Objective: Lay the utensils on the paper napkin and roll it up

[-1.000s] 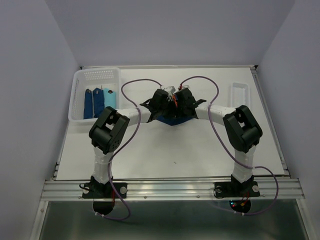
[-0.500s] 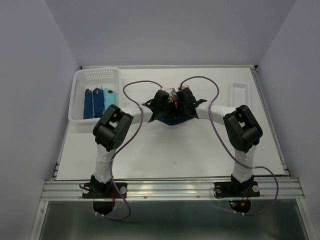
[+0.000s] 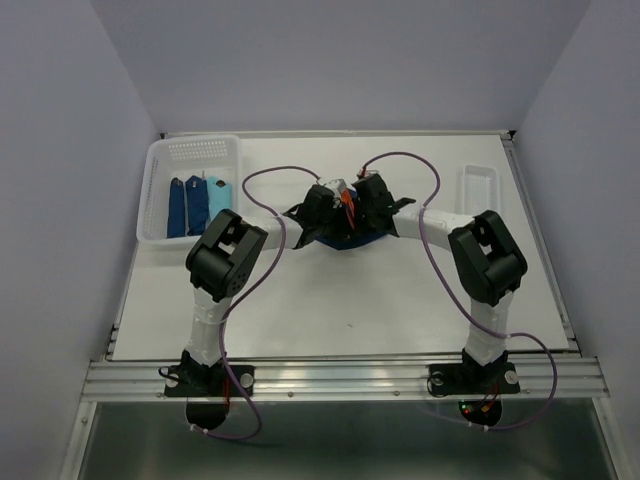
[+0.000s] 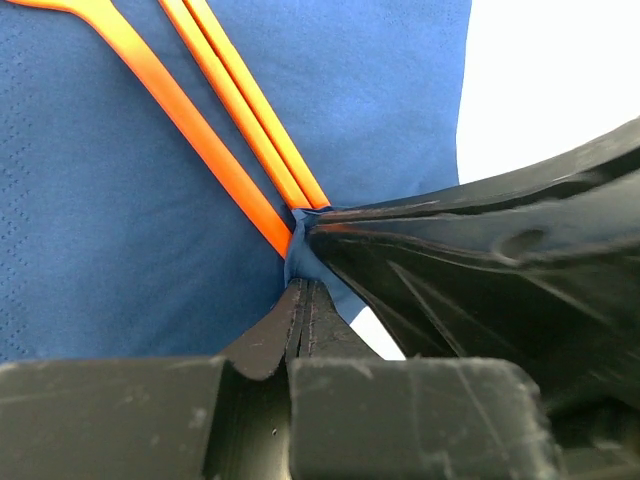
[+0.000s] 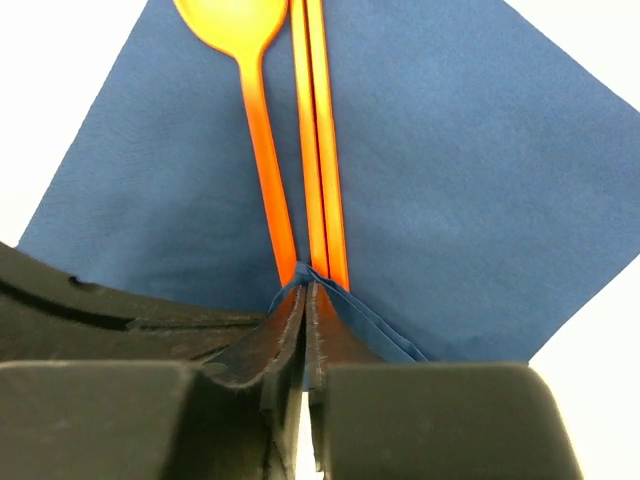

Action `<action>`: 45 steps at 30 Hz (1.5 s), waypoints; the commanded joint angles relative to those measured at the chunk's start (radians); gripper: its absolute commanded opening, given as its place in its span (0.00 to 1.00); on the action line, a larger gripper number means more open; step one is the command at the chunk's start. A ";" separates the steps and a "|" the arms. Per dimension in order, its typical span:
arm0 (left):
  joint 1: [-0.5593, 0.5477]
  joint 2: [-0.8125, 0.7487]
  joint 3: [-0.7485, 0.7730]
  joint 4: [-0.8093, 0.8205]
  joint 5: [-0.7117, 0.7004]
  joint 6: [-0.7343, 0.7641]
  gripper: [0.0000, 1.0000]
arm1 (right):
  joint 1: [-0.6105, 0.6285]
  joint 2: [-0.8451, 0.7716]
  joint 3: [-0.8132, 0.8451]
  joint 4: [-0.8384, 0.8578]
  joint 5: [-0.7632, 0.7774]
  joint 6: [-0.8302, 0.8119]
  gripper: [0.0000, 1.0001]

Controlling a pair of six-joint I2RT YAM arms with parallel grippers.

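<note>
Navy paper napkin [image 5: 450,180] corner clamped in left end effector [image 4: 303,292] and right end effector [image 5: 305,292]

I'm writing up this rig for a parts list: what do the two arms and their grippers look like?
The left arm and right arm match: white tubular links, bulky black joint housings, black bases on an aluminium rail. A thin purple cable loops along each. The gripper fingers are matte black, tapering to thin tips.
</note>
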 commanded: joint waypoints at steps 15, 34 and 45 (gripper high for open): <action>0.005 -0.036 -0.080 -0.030 -0.025 0.011 0.00 | -0.238 -0.117 -0.021 -0.016 -0.035 -0.015 0.14; 0.005 -0.040 -0.077 -0.043 -0.022 0.028 0.00 | -0.286 0.071 0.099 -0.034 -0.076 -0.033 0.38; 0.005 -0.045 -0.075 -0.049 -0.012 0.040 0.00 | -0.286 0.042 0.066 -0.030 -0.122 -0.042 0.03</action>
